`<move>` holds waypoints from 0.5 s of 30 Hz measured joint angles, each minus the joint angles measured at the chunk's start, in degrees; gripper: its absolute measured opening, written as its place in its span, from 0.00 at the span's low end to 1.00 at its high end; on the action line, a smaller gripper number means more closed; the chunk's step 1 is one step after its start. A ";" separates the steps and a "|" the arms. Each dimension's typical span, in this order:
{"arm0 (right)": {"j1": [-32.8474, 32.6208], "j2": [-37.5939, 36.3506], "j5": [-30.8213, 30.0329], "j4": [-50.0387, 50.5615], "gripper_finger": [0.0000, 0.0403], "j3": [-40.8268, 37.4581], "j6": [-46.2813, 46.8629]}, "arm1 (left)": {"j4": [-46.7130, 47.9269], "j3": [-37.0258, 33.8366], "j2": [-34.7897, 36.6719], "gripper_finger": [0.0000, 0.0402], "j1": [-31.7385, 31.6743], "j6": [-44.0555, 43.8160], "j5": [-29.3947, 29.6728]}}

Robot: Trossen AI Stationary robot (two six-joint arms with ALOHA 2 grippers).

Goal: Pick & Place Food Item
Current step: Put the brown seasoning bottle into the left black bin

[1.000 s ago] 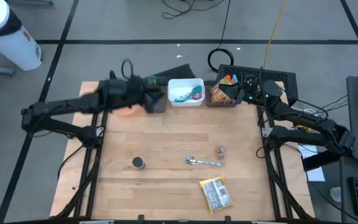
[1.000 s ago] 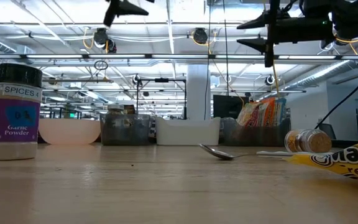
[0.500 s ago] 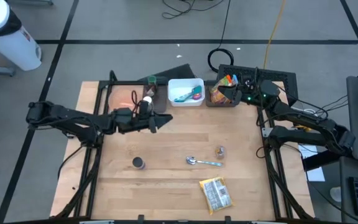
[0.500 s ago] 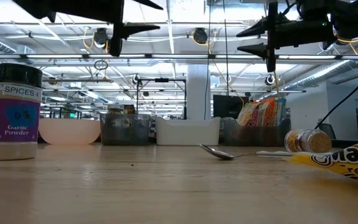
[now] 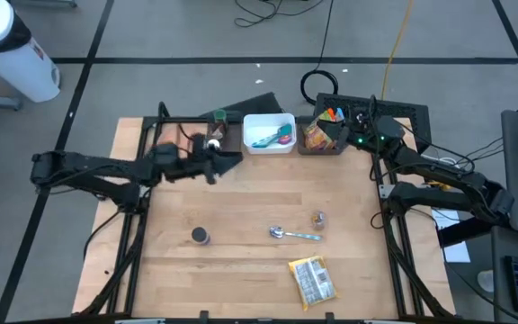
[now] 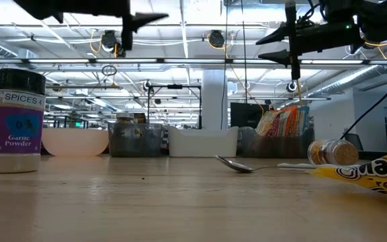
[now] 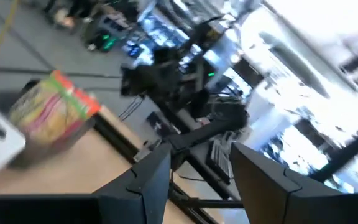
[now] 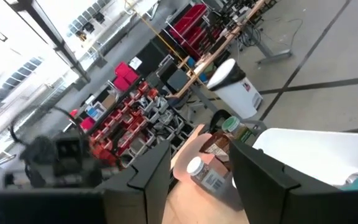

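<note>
A yellow snack packet [image 5: 313,279] lies flat near the table's front edge. A garlic powder jar [image 5: 200,236] stands upright left of the middle. A small jar [image 5: 318,218] lies on its side by a spoon [image 5: 293,235]. My left gripper [image 5: 234,159] hovers open, high above the table, just on the near side of the far bins. My right gripper [image 5: 331,135] hangs open, high over the bin of snack bags [image 5: 317,137]. The wrist views show nothing between the fingers of my left gripper [image 7: 194,155] or of my right gripper [image 8: 197,155].
Along the far edge stand a pink bowl [image 6: 76,141], a dark bin of bottles [image 5: 216,133], a white bin [image 5: 268,120] holding utensils, and the snack bin. Dark frame rails run along both sides of the wooden table [image 5: 241,202].
My left gripper has come away from above the far bins toward the table's middle and sunk lower, rolling as it went; its fingers stay apart. My right gripper has sunk and tilted slightly. Nothing on the table has moved.
</note>
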State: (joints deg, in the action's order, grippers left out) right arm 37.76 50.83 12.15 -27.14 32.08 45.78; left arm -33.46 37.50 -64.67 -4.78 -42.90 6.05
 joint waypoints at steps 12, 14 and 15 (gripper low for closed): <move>-3.73 0.26 -0.36 6.50 0.39 0.00 -1.28 | 29.56 0.00 32.63 0.44 -7.78 13.97 -5.58; -4.77 0.78 -0.43 6.47 0.39 0.00 -2.32 | 34.90 0.02 36.11 0.44 -7.30 13.95 -5.60; -5.27 1.19 -0.72 6.16 0.39 0.00 -2.68 | 37.68 0.09 37.50 0.44 -6.92 13.95 -5.60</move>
State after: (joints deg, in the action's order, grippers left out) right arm 32.49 52.02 11.43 -20.98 32.08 43.10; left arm 4.23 37.58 -27.17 -11.71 -28.95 0.45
